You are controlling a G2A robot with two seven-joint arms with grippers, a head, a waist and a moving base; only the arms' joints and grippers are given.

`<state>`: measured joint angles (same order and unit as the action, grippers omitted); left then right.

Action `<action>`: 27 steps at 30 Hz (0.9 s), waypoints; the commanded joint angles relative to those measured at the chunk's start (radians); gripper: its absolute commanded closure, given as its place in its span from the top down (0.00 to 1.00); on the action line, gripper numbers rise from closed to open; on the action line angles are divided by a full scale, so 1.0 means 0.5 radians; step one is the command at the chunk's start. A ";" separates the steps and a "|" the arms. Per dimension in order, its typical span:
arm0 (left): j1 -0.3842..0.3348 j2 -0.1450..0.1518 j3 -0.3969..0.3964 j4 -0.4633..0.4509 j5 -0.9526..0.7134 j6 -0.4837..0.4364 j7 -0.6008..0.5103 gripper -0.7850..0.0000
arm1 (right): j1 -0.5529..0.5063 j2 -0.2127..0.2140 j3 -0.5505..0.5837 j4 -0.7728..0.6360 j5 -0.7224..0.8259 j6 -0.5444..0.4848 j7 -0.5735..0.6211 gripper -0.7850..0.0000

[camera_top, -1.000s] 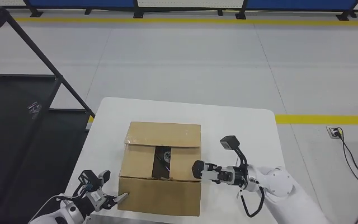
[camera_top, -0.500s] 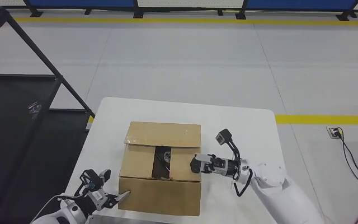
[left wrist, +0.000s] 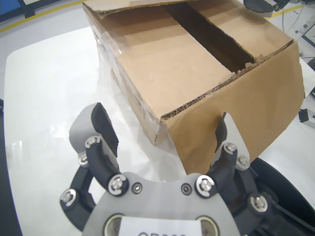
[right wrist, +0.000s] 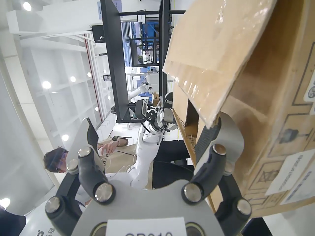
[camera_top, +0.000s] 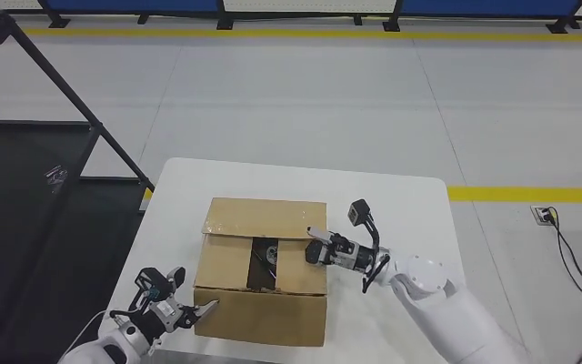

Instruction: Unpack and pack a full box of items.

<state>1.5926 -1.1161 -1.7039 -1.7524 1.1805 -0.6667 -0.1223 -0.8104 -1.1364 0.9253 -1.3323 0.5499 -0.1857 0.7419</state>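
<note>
A brown cardboard box (camera_top: 264, 273) stands in the middle of the white table (camera_top: 400, 205). Its far flap (camera_top: 264, 218) is raised. Between the two inner flaps a narrow gap (camera_top: 265, 259) reveals dark items inside. My left gripper (camera_top: 198, 309) is open at the box's near left corner, and that corner (left wrist: 163, 119) lies between its fingers (left wrist: 105, 128). My right gripper (camera_top: 314, 247) is open at the right end of the far flap. One of its fingers (right wrist: 209, 136) touches the corner of that flap (right wrist: 216, 37); the other hangs free above the box (right wrist: 270, 87).
A black metal frame (camera_top: 73, 118) stands off the table's left side. Bare table surface lies right of the box and beyond it. The table's near edge runs close under the left arm.
My right gripper has moved along the box's right side toward the far flap and now touches its corner. My left gripper has crept in around the near left corner.
</note>
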 commanded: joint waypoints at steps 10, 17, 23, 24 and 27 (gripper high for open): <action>-0.056 0.006 0.034 0.022 -0.076 0.039 -0.018 1.00 | 0.127 -0.076 0.000 0.015 -0.045 -0.042 -0.409 1.00; -0.052 0.013 0.044 0.003 -0.080 0.031 -0.008 1.00 | 0.301 -0.157 -0.080 0.111 -0.240 0.019 -0.832 1.00; -0.041 0.018 0.060 0.001 -0.058 0.020 0.003 1.00 | 0.467 -0.244 -0.174 0.345 -0.337 0.003 -1.054 1.00; -0.040 0.019 0.062 -0.001 -0.054 0.020 0.005 1.00 | 0.491 -0.260 -0.192 0.389 -0.355 -0.011 -1.093 1.00; -0.034 0.022 0.069 -0.007 -0.044 0.021 0.011 1.00 | 0.554 -0.310 -0.249 0.513 -0.427 -0.058 -1.225 1.00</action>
<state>1.5744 -1.1058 -1.6707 -1.7546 1.1566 -0.6566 -0.1179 -0.5430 -1.2828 0.8112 -1.0969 0.3468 -0.2060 0.1516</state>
